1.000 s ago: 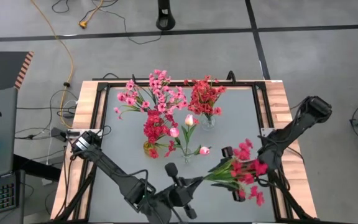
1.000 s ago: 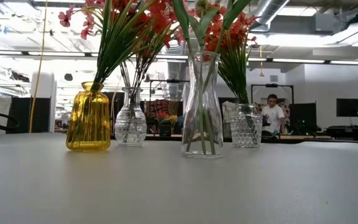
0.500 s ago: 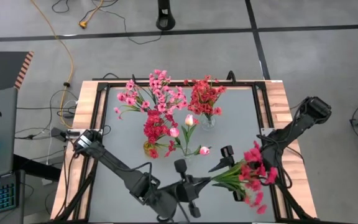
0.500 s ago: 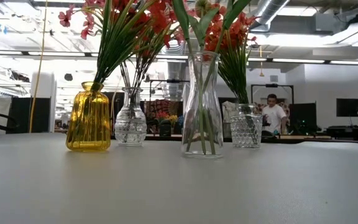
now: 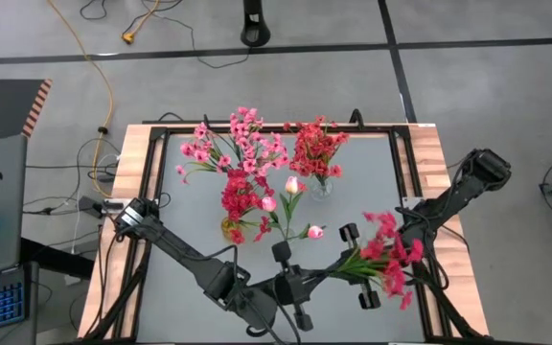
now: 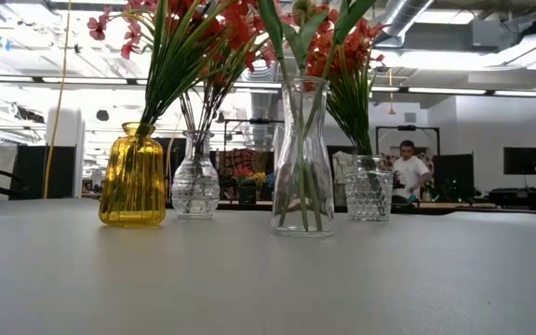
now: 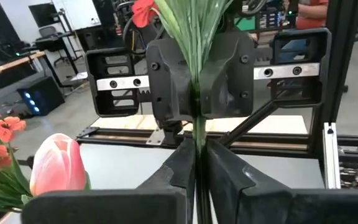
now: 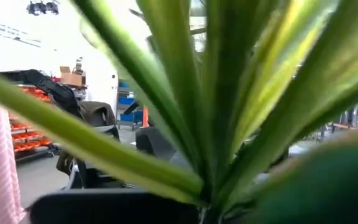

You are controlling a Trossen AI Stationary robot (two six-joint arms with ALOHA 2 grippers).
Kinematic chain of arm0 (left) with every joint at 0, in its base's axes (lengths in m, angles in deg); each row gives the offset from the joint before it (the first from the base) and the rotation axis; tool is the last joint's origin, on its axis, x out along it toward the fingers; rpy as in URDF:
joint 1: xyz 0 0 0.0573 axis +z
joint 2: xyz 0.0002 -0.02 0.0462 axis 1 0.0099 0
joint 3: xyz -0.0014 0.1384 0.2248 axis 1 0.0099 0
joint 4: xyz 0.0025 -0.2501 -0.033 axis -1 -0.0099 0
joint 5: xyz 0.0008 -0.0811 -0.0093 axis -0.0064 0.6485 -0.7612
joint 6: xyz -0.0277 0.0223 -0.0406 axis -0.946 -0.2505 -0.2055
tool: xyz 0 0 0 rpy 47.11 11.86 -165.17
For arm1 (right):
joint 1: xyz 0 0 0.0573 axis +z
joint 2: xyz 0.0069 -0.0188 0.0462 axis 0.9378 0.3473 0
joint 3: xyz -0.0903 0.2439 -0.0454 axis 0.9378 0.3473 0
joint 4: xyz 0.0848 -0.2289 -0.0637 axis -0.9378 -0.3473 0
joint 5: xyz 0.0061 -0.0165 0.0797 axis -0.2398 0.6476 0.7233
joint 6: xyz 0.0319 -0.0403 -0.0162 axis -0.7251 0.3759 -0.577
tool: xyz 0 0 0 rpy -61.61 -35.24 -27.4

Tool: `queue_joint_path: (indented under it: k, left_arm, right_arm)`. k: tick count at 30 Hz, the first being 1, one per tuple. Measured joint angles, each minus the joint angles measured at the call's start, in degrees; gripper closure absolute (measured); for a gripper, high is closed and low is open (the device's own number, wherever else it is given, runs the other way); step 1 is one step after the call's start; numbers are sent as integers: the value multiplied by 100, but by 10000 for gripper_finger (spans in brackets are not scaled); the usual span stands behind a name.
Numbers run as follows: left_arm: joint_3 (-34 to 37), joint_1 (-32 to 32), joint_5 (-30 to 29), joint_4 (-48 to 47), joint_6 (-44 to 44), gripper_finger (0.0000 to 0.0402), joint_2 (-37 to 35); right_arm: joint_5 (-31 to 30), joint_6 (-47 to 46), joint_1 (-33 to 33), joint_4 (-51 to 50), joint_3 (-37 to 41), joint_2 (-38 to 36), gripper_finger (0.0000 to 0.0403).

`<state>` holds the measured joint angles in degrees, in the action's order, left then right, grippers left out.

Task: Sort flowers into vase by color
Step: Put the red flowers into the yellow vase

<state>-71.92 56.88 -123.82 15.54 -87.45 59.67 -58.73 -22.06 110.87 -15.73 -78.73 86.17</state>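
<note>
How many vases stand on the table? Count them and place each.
4, in a staggered row in the low view: yellow vase leftmost, small clear vase beside it, tall clear vase, faceted clear vase rightmost. None seems hidden.

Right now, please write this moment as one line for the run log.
left end effector: shut on sprig stem | right end effector: at sprig's leafy end | sprig: airborne between both arms

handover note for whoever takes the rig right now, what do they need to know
Left gripper: shut on the pink-red sprig's stem end.
Right gripper: shut on the same stem, nearer the blossoms.
Sprig is held above the table's near right part.
Done: four vases mid-table hold flowers.
Left: put this sprig into the matching vase.
</note>
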Motion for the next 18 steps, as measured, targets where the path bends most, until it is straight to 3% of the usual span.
queue_joint_path:
  k: [10, 18]
  left_arm:
    - [0, 111, 809, -203, -602, 300, 0]
    - [0, 435, 1923, -864, -1618, 290, 0]
  right_arm:
    - [1, -830, -9, -514, 2, -22, 362]
    - [1, -1387, -9, -1073, 4, -24, 358]
